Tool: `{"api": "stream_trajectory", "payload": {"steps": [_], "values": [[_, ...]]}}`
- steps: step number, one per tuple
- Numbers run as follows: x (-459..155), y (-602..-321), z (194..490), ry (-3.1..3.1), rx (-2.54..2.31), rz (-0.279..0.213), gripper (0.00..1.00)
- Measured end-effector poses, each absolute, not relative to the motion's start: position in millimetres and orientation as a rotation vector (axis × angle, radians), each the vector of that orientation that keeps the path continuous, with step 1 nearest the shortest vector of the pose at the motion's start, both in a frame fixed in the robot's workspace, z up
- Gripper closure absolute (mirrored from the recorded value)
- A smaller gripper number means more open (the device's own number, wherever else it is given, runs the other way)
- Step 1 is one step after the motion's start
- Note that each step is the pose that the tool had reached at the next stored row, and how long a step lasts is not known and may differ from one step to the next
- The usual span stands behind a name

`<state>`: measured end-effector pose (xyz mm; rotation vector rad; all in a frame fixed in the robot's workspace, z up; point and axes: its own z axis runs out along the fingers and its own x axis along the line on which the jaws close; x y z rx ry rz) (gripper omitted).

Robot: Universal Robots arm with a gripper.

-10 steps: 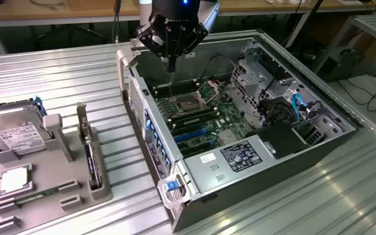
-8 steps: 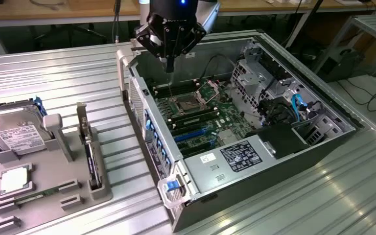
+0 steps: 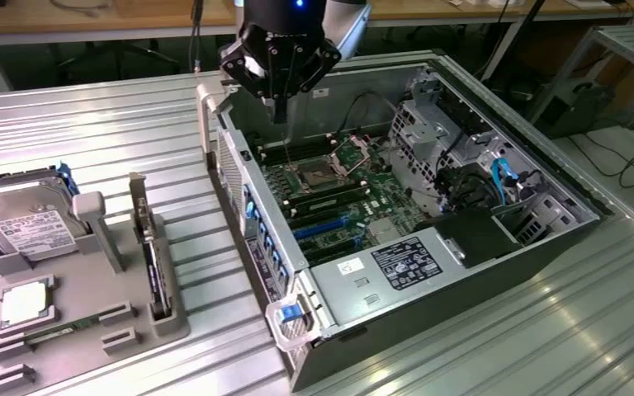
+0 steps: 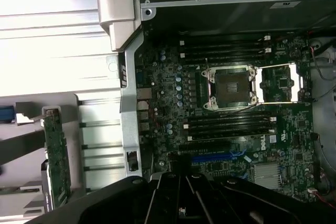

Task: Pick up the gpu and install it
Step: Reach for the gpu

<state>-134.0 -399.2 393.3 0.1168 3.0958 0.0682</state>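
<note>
The gripper (image 3: 281,106), fingers pressed together and carrying nothing, is hovering over the open computer case (image 3: 515,280), above the motherboard (image 3: 333,194), at twelve o'clock in the exterior view. The gpu (image 3: 158,276) is standing on edge in the grey parts holder (image 3: 102,285), at eight o'clock from the gripper and well apart from it. The hard drive (image 3: 20,223) and the square processor chip (image 3: 26,301) are lying at nine o'clock of the gpu.
</note>
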Motion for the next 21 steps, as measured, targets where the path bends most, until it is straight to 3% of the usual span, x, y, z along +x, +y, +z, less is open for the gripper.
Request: {"api": "stream_trajectory", "payload": {"steps": [21], "values": [[-149.4,-400.0,393.3,3.096,0.117,0.068,0.89]]}}
